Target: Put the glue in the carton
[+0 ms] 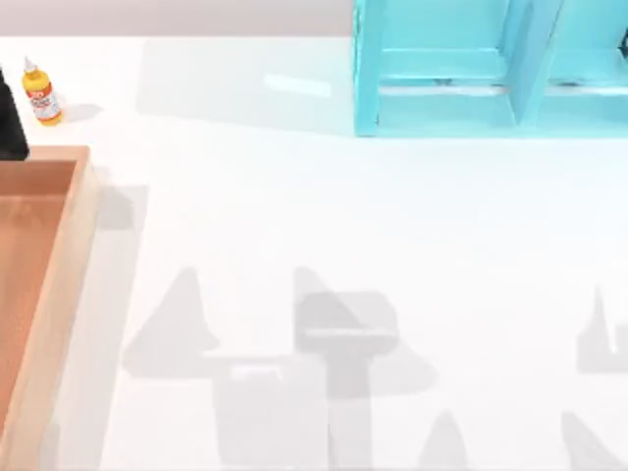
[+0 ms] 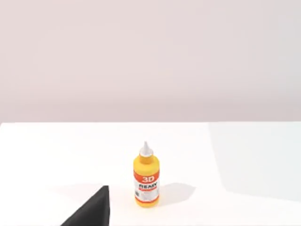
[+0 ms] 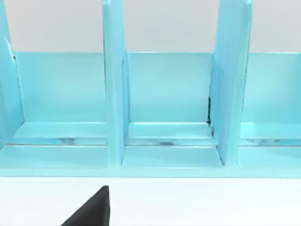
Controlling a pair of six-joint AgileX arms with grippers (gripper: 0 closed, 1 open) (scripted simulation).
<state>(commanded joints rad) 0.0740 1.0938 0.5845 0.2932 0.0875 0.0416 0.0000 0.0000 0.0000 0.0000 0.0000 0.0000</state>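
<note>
Yellow-orange and upright, the glue (image 1: 41,95) stands in the top view on the white counter (image 1: 324,226), near the far left corner. Just beside it, at the picture's left edge, a dark shape (image 1: 10,123) rises that seems to belong to the left arm; bottle and shape do not touch. On the near side of that dark shape lies the carton (image 1: 61,285), its thick tan rim framing an orange-brown inside. The glue is outside the carton, close beyond its far rim. Well away across the counter, at the far right, stands a cyan-blue shelf unit (image 1: 442,88). Grey shadows of the arms fall on the near part of the counter.

In the left wrist view, a black wedge of the left gripper (image 2: 91,213) juts in at the picture's edge. The glue (image 2: 146,176) stands a little ahead of it and slightly to one side, apart from it, its pointed nozzle up and its white-and-red label facing the camera. Whether this gripper is spread or pressed together cannot be told.

In the right wrist view, a like black wedge of the right gripper (image 3: 91,212) shows. Ahead of it, the shelf unit (image 3: 164,103) faces the camera with its upright dividers and open bays. This gripper's state cannot be told either.
</note>
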